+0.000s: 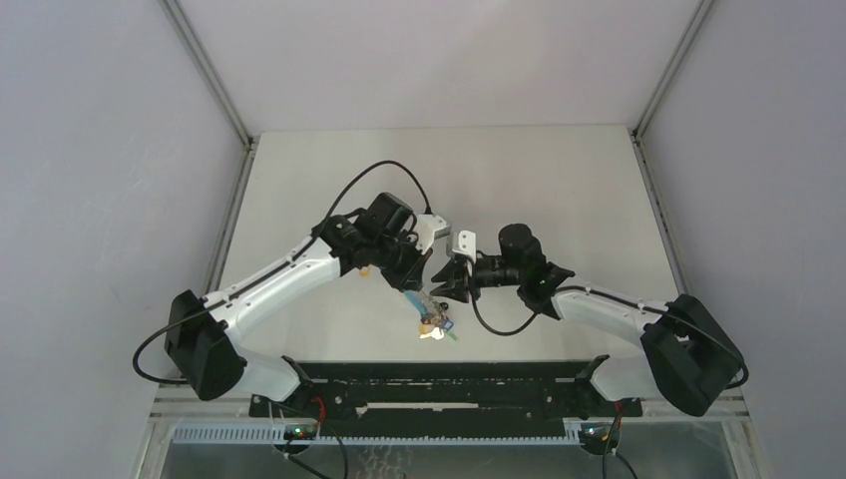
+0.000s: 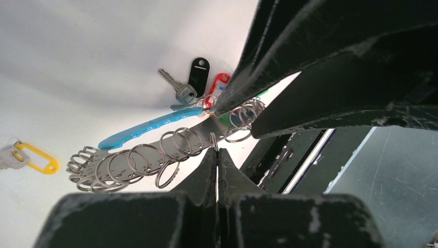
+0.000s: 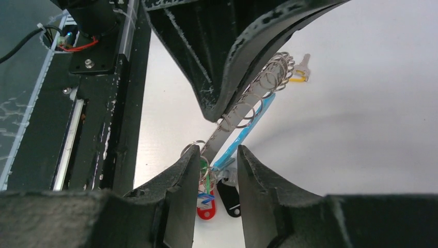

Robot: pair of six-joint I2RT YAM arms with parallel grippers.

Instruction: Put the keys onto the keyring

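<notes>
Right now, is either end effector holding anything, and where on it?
Left end effector is shut on the keyring, pinching one of its split rings. Right end effector straddles the key end; grip unclear.

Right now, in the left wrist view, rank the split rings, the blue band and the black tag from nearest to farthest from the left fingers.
1. split rings: strung in a row that runs left from the tips of the left fingers.
2. blue band: just beyond the rings, slanting left.
3. black tag: farthest, upper centre.
</notes>
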